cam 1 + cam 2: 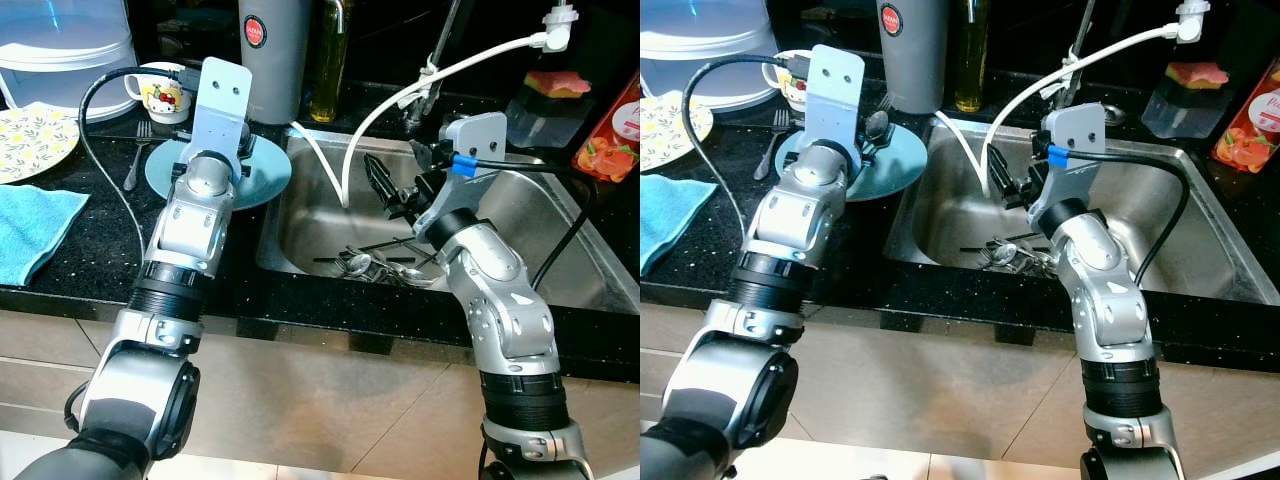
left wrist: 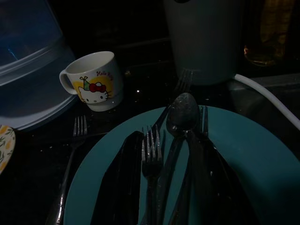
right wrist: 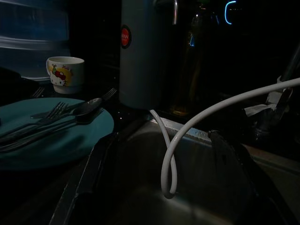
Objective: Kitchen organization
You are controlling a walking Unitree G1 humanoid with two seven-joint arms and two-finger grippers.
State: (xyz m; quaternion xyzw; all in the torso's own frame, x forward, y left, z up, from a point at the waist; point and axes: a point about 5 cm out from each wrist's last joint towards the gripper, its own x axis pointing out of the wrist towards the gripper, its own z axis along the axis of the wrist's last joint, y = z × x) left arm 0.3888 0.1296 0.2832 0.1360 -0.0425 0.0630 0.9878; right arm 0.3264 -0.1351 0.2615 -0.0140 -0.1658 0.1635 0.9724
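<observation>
The step in hand looks like moving cutlery from the sink (image 1: 560, 215) onto the teal plate (image 1: 268, 178), which sits on the black speckled worktop (image 1: 75, 255) just left of the basin. The left tool (image 2: 154, 187) hovers low over the plate, its black fingers set narrowly either side of a fork (image 2: 151, 152) and a spoon (image 2: 182, 115) lying there; whether it actually pinches them I cannot tell. The right tool (image 3: 159, 187) is spread wide and empty above the basin, beside the dangling white hose (image 1: 345, 160).

To do it well, the right tool should come down clear of the hose and take one piece from the cutlery heap (image 1: 385, 268) by its handle, not the bowl or tines.

The cutlery is thin, glossy metal and probably slippery. It lies tangled, so lifting one piece may drag others. The sink is brushed steel with rounded corners. The plate is smooth and shallow, so pieces laid flat should stay. A loose fork (image 1: 134, 160) lies on the worktop left of the plate, near a glazed cartoon mug (image 1: 160, 93).
</observation>
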